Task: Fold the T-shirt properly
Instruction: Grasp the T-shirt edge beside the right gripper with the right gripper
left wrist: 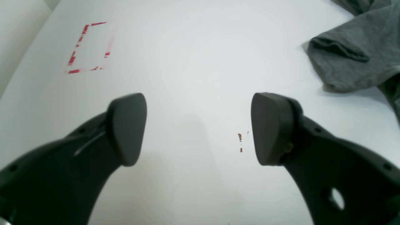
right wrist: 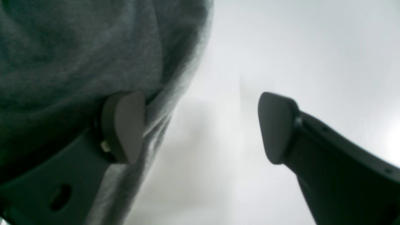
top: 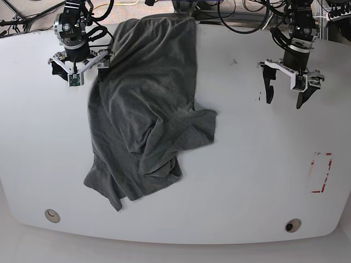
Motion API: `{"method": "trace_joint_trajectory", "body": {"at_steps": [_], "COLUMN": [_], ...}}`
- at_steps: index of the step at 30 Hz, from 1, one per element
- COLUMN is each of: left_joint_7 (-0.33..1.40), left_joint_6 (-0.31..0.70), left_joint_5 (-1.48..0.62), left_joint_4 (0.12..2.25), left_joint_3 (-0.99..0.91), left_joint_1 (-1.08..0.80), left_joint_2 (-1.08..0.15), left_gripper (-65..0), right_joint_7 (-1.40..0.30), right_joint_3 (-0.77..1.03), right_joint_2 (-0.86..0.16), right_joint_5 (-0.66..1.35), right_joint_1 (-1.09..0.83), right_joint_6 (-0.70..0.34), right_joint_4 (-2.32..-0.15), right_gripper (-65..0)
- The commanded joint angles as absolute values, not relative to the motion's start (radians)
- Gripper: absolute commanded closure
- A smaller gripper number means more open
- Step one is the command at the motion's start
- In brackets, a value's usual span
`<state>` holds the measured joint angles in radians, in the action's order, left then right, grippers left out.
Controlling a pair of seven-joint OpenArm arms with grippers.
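The dark grey T-shirt [top: 148, 109] lies crumpled and partly doubled over on the left half of the white table [top: 247, 164], running from the far edge toward the front. My right gripper [top: 86, 74] hovers at the shirt's far left edge and is open. In the right wrist view, one finger [right wrist: 125, 125] hovers above the T-shirt [right wrist: 62, 47], the other stands over bare table, and the shirt's edge shows between them. My left gripper [top: 285, 94] stands open over bare table at the far right, apart from the cloth. In its wrist view the left gripper [left wrist: 200, 125] is empty, and a sleeve of the T-shirt [left wrist: 353, 56] shows at the upper right.
A red tape rectangle [top: 321, 172] marks the table's right side, also visible as the red rectangle [left wrist: 89, 47] in the left wrist view. Two round fittings [top: 52, 215] [top: 292, 225] sit near the front edge. Cables [top: 241, 16] crowd the back. Small brown specks [left wrist: 240, 137] dot the surface.
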<state>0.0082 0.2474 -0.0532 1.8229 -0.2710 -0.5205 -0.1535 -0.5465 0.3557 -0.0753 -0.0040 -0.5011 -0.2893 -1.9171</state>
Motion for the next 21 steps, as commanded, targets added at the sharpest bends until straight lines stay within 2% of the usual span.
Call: {"method": "trace_joint_trajectory", "body": {"at_steps": [1,21], "left_joint_7": [-0.02,-0.021], "left_joint_6": [0.243,0.238], "left_joint_5": [-0.061,-0.057], "left_joint_4": [1.837,1.842], "left_joint_3": [-0.274,-0.277], "left_joint_1": [-0.518,-0.511], "left_joint_2": [-0.158,-0.159], "left_gripper": [-49.0,-49.4], "right_joint_7": [-0.526,-0.534], "right_joint_3": [0.354,0.362], "right_joint_2": [-0.078,-0.078], "right_joint_5": [-0.007,0.08], "right_joint_1": [-0.493,-0.455], "right_joint_6": [-0.294,-0.295], "right_joint_4": [-1.918,-1.919], "right_gripper": [-53.1,-53.2]}}
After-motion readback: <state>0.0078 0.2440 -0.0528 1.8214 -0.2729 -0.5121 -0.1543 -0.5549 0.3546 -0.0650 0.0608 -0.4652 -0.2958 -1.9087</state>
